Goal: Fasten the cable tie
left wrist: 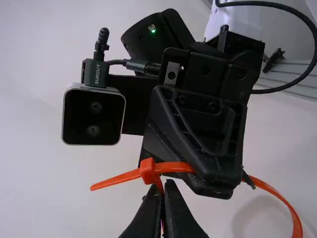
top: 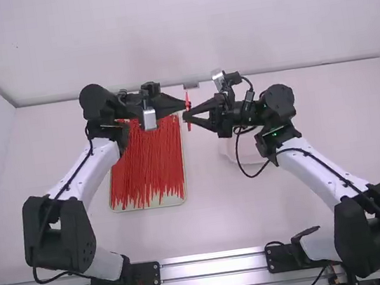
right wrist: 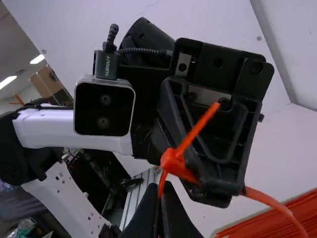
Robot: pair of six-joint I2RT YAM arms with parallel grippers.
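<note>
Left wrist view, L claw (left wrist: 163,186) clamped tight on red cable tie (left wrist: 149,171), R claw (right wrist: 161,185) pinching it too

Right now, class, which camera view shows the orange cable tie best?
The left wrist view: the cable tie shows its head, tail and curving strap plainly against a pale background. The right wrist view shows head and strap against darker clutter. In the high view it is a tiny red sliver.
</note>
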